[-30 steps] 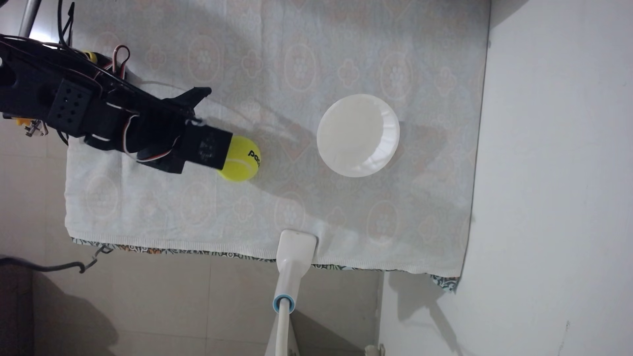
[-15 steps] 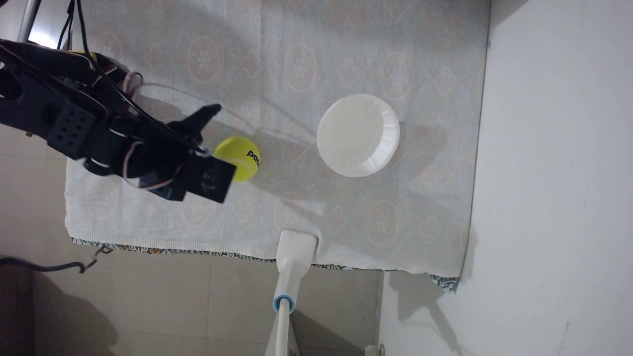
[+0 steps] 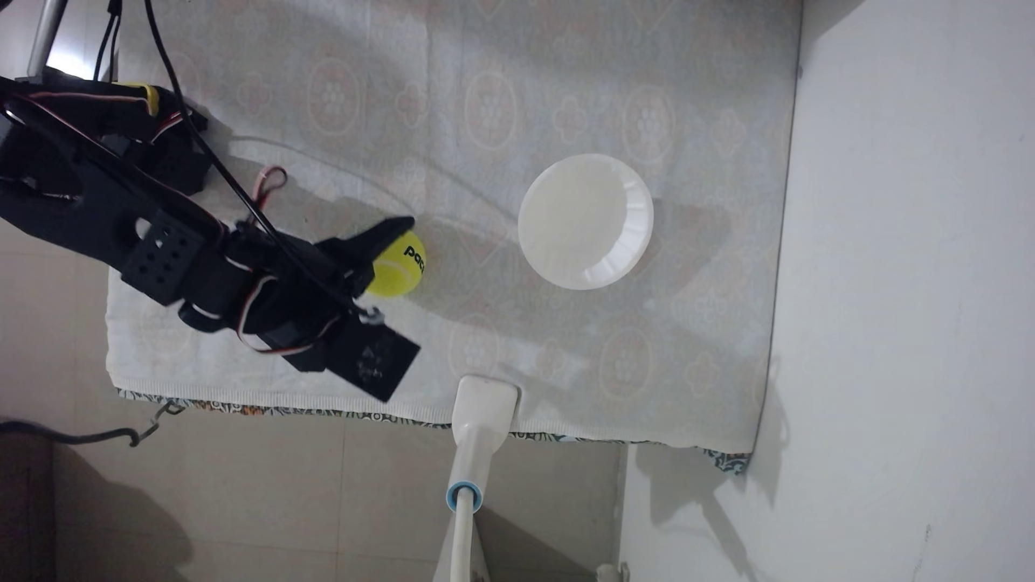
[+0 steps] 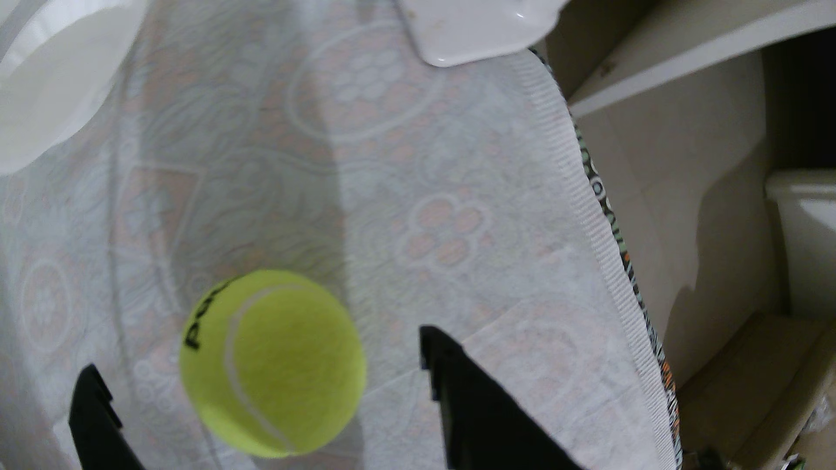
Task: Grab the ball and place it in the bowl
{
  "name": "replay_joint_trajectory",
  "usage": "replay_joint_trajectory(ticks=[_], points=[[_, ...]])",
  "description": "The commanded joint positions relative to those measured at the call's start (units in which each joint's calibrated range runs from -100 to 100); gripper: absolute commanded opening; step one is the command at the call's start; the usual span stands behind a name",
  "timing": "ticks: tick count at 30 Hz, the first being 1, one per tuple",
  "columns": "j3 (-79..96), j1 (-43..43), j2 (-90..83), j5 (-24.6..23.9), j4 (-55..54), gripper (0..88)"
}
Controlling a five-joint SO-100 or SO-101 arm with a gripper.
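Jaws wide apart, released, either side of the ball [image 4: 276,361], gaps both sides; bowl [image 3: 585,221] well apart.

**A home room, dressed up as a robot bench**

You're working in somebody's house here, not a lab. Look at the tablecloth [image 3: 560,101]: pale woven fabric with pink flower medallions, a ribbed hem, and a brighter patterned cloth edge [image 3: 313,413] peeking out underneath. Below the table's edge you've got beige floor tiles [image 3: 280,492], and a plain white wall [image 3: 907,280] runs along the right of the fixed view. A white clamp [image 3: 486,398] with a gooseneck grips the table edge. In the wrist view, pale cupboard-like furniture [image 4: 805,235] stands beyond the cloth.
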Motion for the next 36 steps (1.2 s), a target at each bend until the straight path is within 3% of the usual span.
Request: replay_joint_trajectory(ticks=[1,25,36], points=[[-4.9,1.6,2.6,-0.7,-2.3,49.2],[-6.2,0.5,8.8,-1.3,-4.8,47.7],[-1.8,-2.4,8.3,-1.3,-7.5,40.9]])
